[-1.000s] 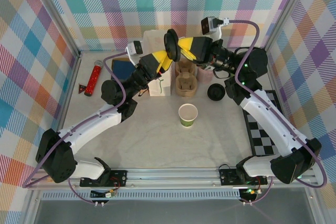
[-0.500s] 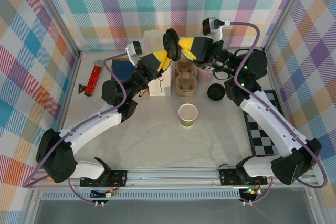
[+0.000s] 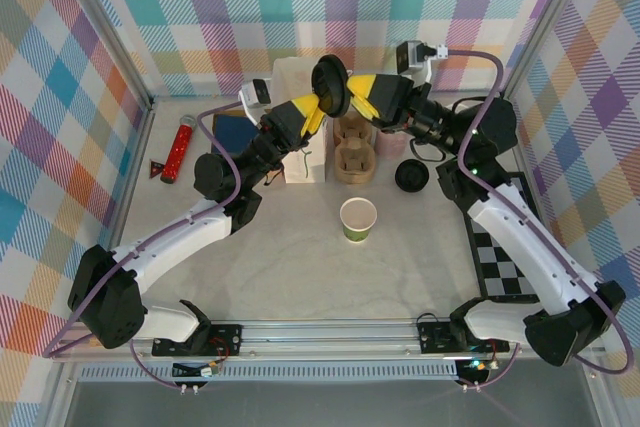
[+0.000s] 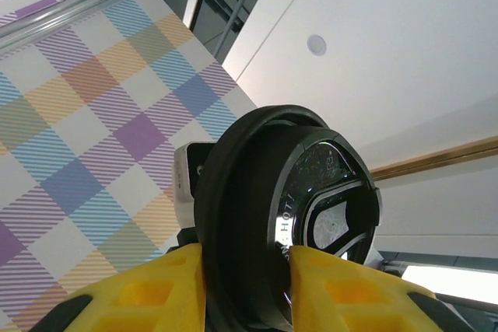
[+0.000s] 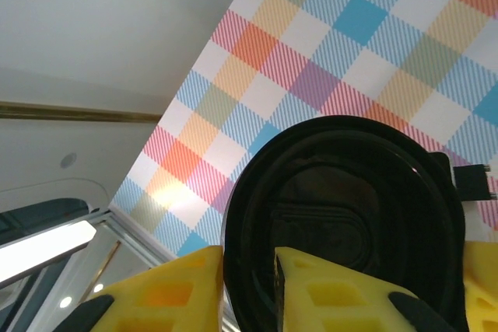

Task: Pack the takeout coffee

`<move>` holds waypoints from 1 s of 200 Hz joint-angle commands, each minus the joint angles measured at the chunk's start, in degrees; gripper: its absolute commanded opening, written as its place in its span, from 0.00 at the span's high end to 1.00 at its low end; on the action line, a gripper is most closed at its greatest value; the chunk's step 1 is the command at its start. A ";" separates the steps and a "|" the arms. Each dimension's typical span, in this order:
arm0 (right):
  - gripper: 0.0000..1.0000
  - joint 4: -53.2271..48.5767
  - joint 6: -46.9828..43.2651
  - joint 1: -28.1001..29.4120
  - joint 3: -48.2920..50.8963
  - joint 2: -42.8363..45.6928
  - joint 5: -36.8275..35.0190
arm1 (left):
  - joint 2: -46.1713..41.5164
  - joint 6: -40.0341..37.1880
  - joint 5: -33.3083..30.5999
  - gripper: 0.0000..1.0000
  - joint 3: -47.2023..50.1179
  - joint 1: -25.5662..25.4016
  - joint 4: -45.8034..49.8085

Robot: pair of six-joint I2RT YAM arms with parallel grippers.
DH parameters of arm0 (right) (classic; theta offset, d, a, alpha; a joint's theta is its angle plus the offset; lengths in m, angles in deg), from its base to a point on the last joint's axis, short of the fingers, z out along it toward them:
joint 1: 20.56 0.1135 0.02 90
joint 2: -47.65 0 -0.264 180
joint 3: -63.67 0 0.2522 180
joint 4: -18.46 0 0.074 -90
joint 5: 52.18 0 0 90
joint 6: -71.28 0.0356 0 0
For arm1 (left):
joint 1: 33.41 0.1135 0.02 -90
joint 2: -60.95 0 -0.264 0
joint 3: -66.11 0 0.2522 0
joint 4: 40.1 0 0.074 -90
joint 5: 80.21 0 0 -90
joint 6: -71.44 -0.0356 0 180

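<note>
Clamping the black lid [image 3: 330, 79] above the carrier [image 3: 352, 155], the left gripper [image 3: 320, 107] is facing the right gripper [image 3: 352, 95], whose fingers [image 5: 175, 289] are flanking it, grip unclear. The green cup [image 3: 358, 218] is standing uncovered mid-table, open room all round.

The left arm [image 3: 170, 247] and right arm [image 3: 520, 237] are wearing white shells between rounded black joints, with black base plates [image 3: 212, 335] sitting at the lower edge of the frame. Purple cables [image 3: 212, 132] are looping along both. The left gripper [image 4: 245, 253] and right gripper [image 5: 249, 253] are showing yellow fingers with square recesses.
</note>
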 commanded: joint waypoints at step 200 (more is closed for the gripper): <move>0.63 -26.70 -18.67 -0.11 0.86 7.53 -9.62 | -0.74 -1.61 -0.58 0.76 1.68 -0.68 -3.41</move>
